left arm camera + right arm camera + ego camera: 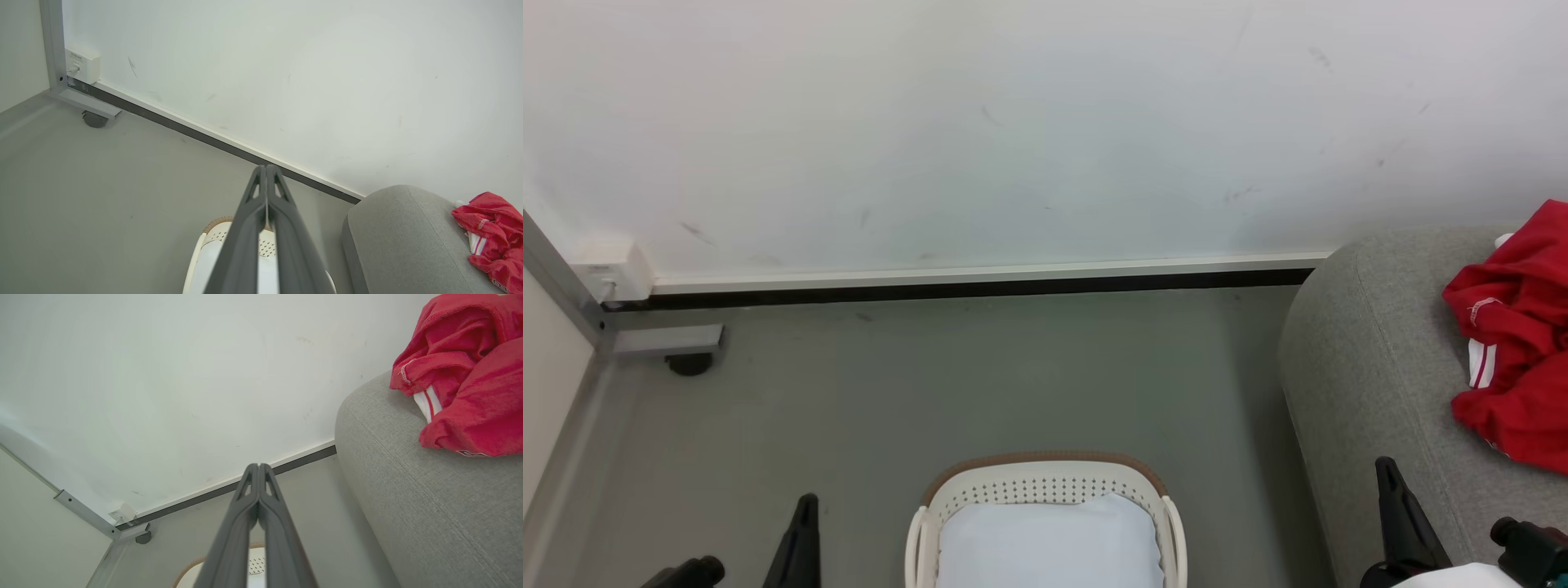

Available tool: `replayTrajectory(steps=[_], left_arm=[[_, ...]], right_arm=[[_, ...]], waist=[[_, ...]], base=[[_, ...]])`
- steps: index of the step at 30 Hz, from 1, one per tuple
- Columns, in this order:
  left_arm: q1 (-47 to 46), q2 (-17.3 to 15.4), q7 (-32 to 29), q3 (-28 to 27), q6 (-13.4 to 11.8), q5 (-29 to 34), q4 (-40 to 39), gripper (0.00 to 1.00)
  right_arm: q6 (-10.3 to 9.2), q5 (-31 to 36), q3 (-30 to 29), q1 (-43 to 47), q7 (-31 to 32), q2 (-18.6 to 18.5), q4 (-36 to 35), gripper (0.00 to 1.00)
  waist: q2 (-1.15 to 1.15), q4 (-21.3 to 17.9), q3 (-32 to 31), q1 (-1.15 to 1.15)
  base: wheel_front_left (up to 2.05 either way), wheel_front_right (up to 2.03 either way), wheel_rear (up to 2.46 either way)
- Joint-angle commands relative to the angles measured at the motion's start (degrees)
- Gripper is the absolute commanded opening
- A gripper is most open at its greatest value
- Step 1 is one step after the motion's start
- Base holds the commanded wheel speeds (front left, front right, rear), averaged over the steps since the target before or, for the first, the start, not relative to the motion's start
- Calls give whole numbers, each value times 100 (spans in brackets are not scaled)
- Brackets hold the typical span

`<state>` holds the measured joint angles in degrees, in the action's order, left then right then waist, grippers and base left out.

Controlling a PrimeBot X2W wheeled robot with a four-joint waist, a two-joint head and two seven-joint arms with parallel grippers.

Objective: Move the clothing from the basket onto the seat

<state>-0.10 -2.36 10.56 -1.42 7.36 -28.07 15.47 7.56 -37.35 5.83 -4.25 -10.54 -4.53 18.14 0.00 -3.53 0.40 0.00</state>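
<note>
All visible clothing [1515, 327] lies on seat [1372, 367]; basket [1045, 488] looks bare.
Seat at right, basket on floor betw. arms, red heap bunched near seat's end. Fabric: soft, light, floppy, so pinch a raised fold if more turns up. L gripper [266, 169] & R gripper [258, 467]: fingers pressed together, holding nothing.

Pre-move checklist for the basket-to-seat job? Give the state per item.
1. Clothing on seat: ok, the red heap lies on the grey fabric.
2. Whole heap on seat: cannot tell, it runs off the head view's right edge.
3. Basket emptied: cannot tell, the inside in view is bare but its near end is cut off.
4. Left end effector shut, holding nothing: ok.
5. Right end effector shut, holding nothing: ok.
</note>
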Motion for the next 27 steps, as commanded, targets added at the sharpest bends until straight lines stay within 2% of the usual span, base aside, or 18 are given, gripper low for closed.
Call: replayTrajectory(steps=[1, 27], left_arm=[[-140, -25, -42, -36, 3, -210, -98, 0], [-317, -42, -612, -201, 8, -2346, -124, 0]], right_arm=[[-3, -176, -53, -110, 40, -8, -120, 0], [-5, -2022, -439, -158, 592, 30, -233, 0]], waist=[[0, 3, 0, 0], [0, 87, -6, 0]], base=[[0, 0, 0], [0, 0, 0]])
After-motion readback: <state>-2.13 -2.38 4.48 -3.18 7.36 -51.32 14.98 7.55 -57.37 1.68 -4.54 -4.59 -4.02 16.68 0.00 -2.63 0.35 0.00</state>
